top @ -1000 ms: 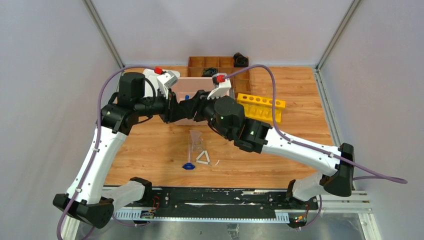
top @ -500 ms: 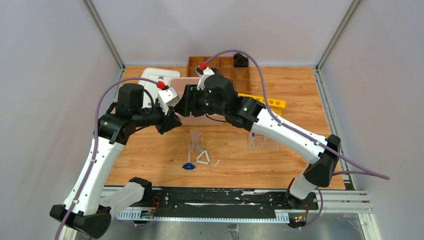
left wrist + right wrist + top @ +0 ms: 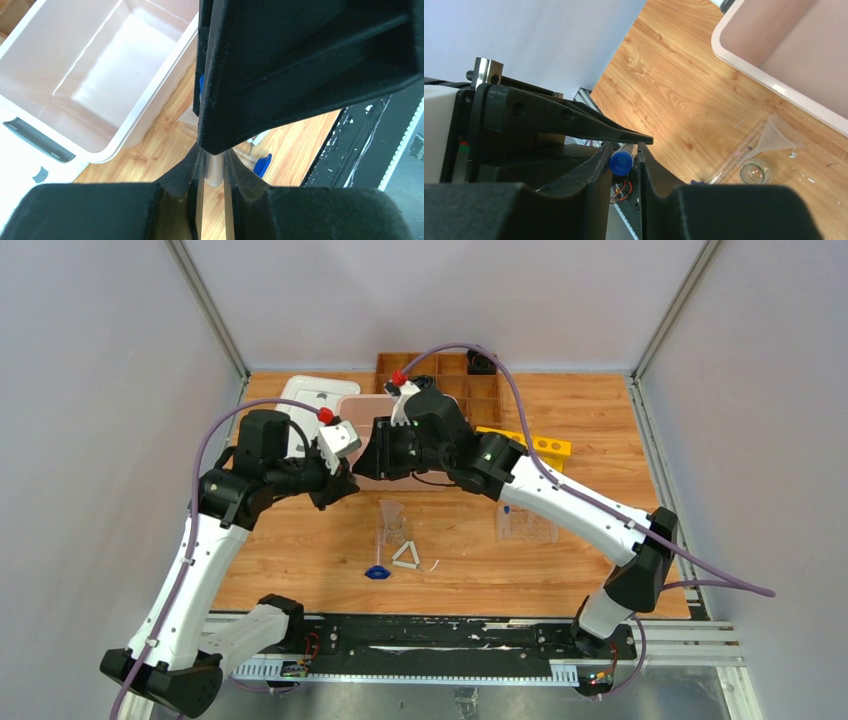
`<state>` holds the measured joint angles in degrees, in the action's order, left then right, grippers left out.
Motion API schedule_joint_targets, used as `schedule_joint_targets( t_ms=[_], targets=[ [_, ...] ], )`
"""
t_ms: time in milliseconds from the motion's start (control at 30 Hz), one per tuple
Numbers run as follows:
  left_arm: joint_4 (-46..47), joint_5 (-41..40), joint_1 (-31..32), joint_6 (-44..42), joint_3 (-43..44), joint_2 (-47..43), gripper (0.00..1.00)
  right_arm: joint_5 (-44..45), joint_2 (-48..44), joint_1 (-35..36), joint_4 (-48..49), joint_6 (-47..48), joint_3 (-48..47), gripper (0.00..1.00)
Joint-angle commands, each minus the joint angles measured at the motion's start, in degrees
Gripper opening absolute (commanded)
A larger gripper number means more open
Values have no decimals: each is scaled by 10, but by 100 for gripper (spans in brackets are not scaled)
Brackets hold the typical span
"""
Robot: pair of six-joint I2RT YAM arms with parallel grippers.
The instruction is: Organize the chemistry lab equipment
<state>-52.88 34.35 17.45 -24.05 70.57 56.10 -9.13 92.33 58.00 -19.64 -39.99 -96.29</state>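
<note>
A clear blue-capped tube (image 3: 620,163) is held in the air between both grippers, near the front left corner of the pink bin (image 3: 425,484). My right gripper (image 3: 621,159) is shut on its capped end. My left gripper (image 3: 214,167) is shut on its clear end (image 3: 214,172). In the top view the left gripper (image 3: 350,480) and right gripper (image 3: 372,462) meet tip to tip. A glass funnel (image 3: 392,514), a white triangle (image 3: 405,555) and a tiny blue piece (image 3: 377,572) lie on the table in front. A clear tube rack (image 3: 527,525) lies at the right.
A yellow rack (image 3: 545,447) lies behind my right arm. A white lid (image 3: 303,398) lies left of the bin, and a wooden compartment tray (image 3: 455,368) stands at the back. The funnel (image 3: 776,137) and a round glass piece (image 3: 755,171) show below my right wrist.
My right arm has swung round, so its wrist now stands over the bin and the clear rack is uncovered. The left gripper has drawn slightly toward the front left. Both grippers stay together.
</note>
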Motion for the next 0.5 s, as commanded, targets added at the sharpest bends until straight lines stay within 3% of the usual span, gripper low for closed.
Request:
schedule_joint_targets(
  t_ms=[0,67,100,167,233,267,467],
  targets=[
    [1,3,4,-10,3,-4,0,-8,6,2,-23,14,-23,22],
    [1,1,4,-8,4,-3,2,-2,4,2,-32,19,-23,12],
    [1,-3,4,-7,6,-2,9,3,0,1,-39,23,-21,7],
    [1,-10,4,-1,9,0,41,12,-13,-5,-56,32,-13,0],
    [1,-27,4,8,14,5,82,20,-37,-17,-73,42,12,0],
    [1,-41,4,13,16,9,98,27,-54,-25,-80,50,31,0],
    [1,-126,4,32,26,34,100,115,-185,-104,-169,87,166,0]
  ],
)
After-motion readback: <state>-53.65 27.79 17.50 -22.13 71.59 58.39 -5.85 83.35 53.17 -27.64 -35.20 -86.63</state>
